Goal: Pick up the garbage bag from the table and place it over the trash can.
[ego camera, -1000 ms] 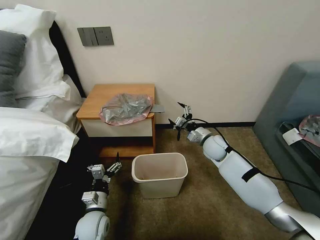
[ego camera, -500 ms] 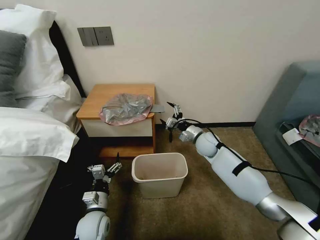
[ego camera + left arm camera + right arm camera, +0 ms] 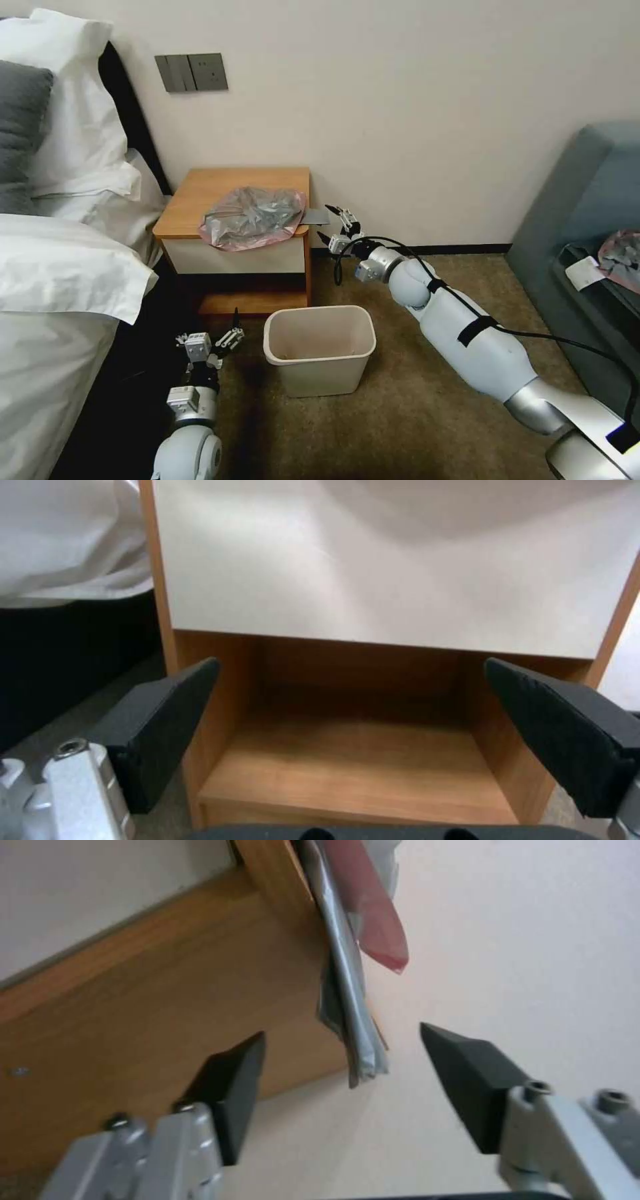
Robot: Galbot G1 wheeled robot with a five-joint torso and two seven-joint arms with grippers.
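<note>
left gripper point(image 3: 350, 707): fingers point(image 3: 167, 720) spread | facing table point(image 3: 373, 580) white drawer front, open shelf below

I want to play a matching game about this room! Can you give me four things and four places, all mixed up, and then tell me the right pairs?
Things:
1. garbage bag
2. trash can
3. right gripper
4. left gripper

Places:
A. on the carpet in front of the table
B. low, beside the bed
C. on the table top
D. open, by the bag's overhanging flap

Pairs: 1-C, 2-A, 3-D, 4-B
</note>
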